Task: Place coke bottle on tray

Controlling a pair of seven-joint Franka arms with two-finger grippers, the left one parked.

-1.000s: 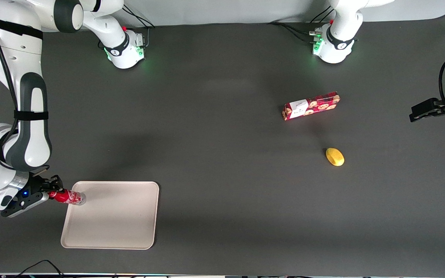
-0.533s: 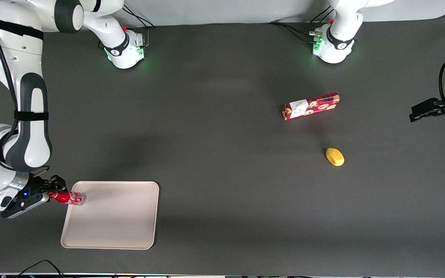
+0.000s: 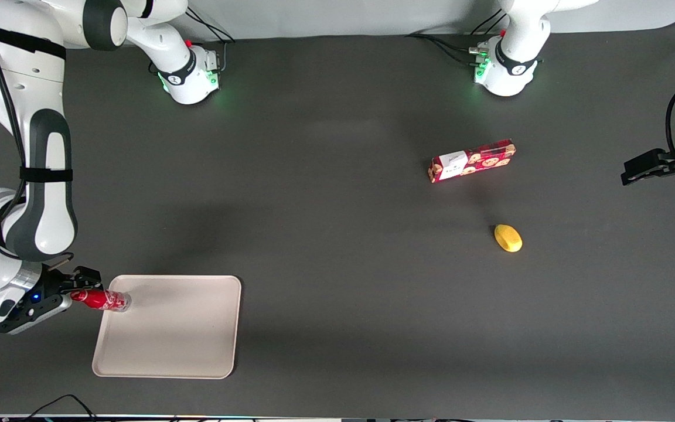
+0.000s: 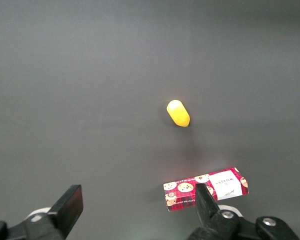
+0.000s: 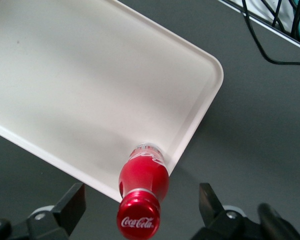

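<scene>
The coke bottle (image 3: 103, 299) has a red cap, a red label and a clear base. It stands upright in a corner of the beige tray (image 3: 179, 334), the corner farther from the front camera at the working arm's end. My right gripper (image 3: 78, 288) is above the bottle's cap, open, with a finger on each side and neither touching it. The right wrist view shows the cap and the bottle (image 5: 144, 176) between the spread fingers of the gripper (image 5: 141, 200), with its base just inside the tray's rim (image 5: 210, 95).
A red cookie box (image 3: 471, 160) and a yellow lemon-like object (image 3: 508, 238) lie toward the parked arm's end of the table; both show in the left wrist view, the box (image 4: 206, 189) and the yellow object (image 4: 178, 113). Cables (image 5: 275, 30) run along the table edge near the tray.
My gripper has opened wider. The bottle has stayed standing in the tray corner.
</scene>
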